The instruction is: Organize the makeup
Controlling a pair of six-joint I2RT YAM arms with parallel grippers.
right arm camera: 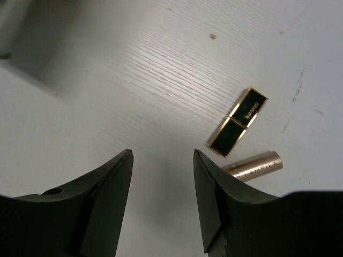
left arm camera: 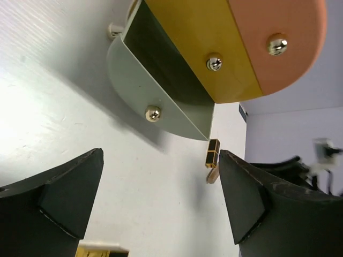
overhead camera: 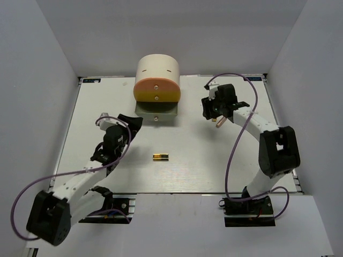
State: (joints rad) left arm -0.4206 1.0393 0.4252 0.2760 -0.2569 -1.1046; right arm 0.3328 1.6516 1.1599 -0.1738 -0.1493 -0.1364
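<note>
A black-and-gold lipstick (right arm camera: 238,128) and a rose-gold slim stick (right arm camera: 253,166) lie side by side on the white table, just right of my right gripper (right arm camera: 163,155), which is open and empty. In the top view the stick (overhead camera: 220,122) pokes out beside that gripper (overhead camera: 214,115). Both also show far off in the left wrist view, lipstick (left arm camera: 213,152) and stick (left arm camera: 213,175). Another gold lipstick (overhead camera: 159,157) lies mid-table. My left gripper (overhead camera: 130,123) is open and empty (left arm camera: 161,176), facing the box's open drawer. Brushes and tubes are out of view.
The cream rounded box (overhead camera: 157,69) stands at the back centre with orange-yellow drawers shut (left arm camera: 257,48) and its grey bottom drawer (overhead camera: 155,111) pulled open (left arm camera: 161,91). A gold-edged item (left arm camera: 99,250) shows at the bottom of the left wrist view. White walls enclose the table.
</note>
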